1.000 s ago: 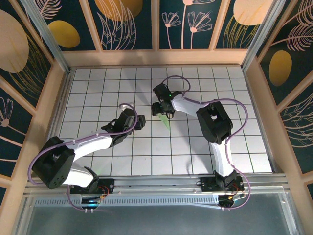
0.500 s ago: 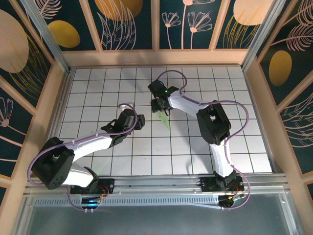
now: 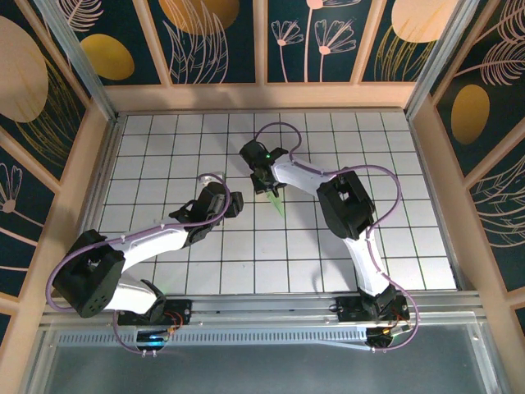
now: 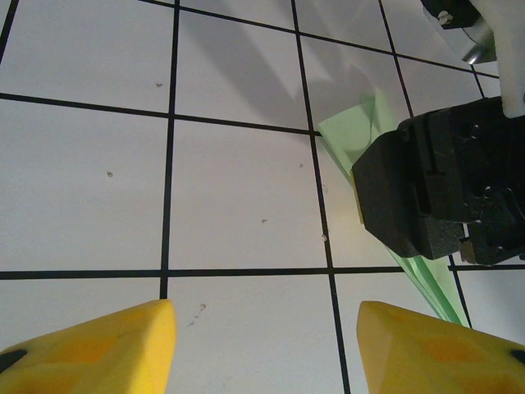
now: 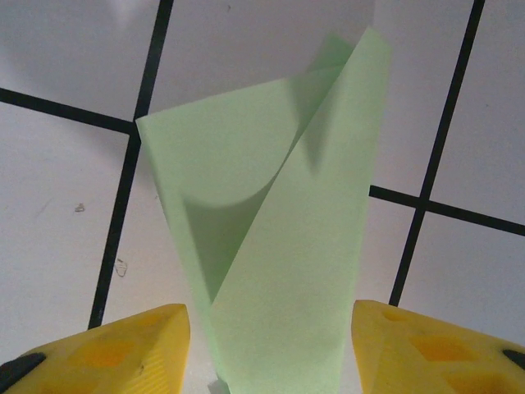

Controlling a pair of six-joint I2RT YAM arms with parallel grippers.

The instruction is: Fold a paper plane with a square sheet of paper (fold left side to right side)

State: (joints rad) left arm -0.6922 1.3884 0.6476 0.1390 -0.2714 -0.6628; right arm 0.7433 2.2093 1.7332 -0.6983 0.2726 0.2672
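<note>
- The paper plane, a pale-green folded strip, lies on the white-gridded worktop near its middle, its narrow end pointing toward the arm bases in the top view.
- The right gripper stands directly over the plane's upper end. Its jaws are spread, and the paper runs up between the two yellow fingers with a sliver of worktop showing on either side, so nothing is pinched.
- In the right wrist view one flap lifts and curls off the layer beneath and casts a shadow on it.
- The left gripper sits to the left of the plane, apart from it. Its jaws are released, with bare tile between them.
- From the left wrist, the plane shows at the right, partly covered by the right arm's black block.
</note>
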